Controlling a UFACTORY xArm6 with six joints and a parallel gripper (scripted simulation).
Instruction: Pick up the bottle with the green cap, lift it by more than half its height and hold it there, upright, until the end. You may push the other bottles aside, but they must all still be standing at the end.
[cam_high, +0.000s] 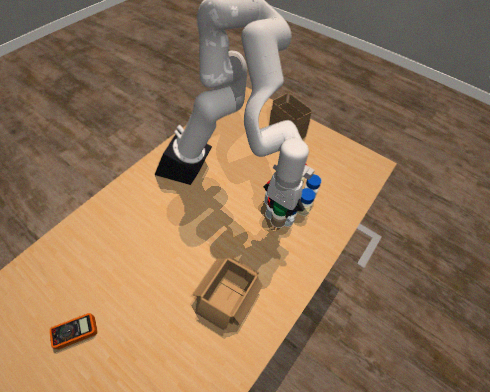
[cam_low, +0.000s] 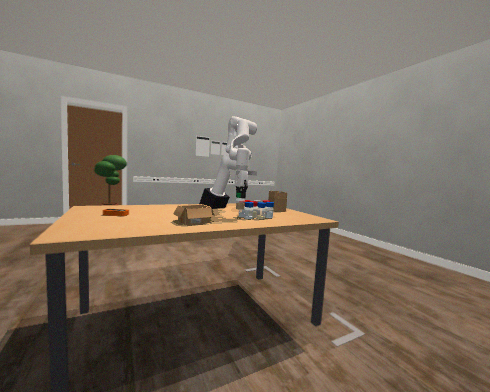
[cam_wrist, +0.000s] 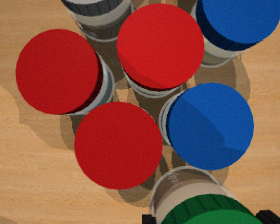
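Claw (cam_high: 280, 218) gripping the green-capped bottle (cam_wrist: 207, 212), bottom right of my wrist view | axis looks upright | red-capped bottle (cam_wrist: 118, 145) just beside, upper left | I lift straight up.

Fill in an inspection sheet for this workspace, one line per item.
Surface: wooden table, bearing all items.
Job's things: green-capped bottle upright, raised above the cluster of red-capped bottles and blue-capped bottles, all standing.
Clutter: open cardboard box, orange multimeter, brown box.
Grippers: gripper shut on the green-capped bottle.
Cables: nothing seen.
Surroundings: door, potted plant, white floor markings.
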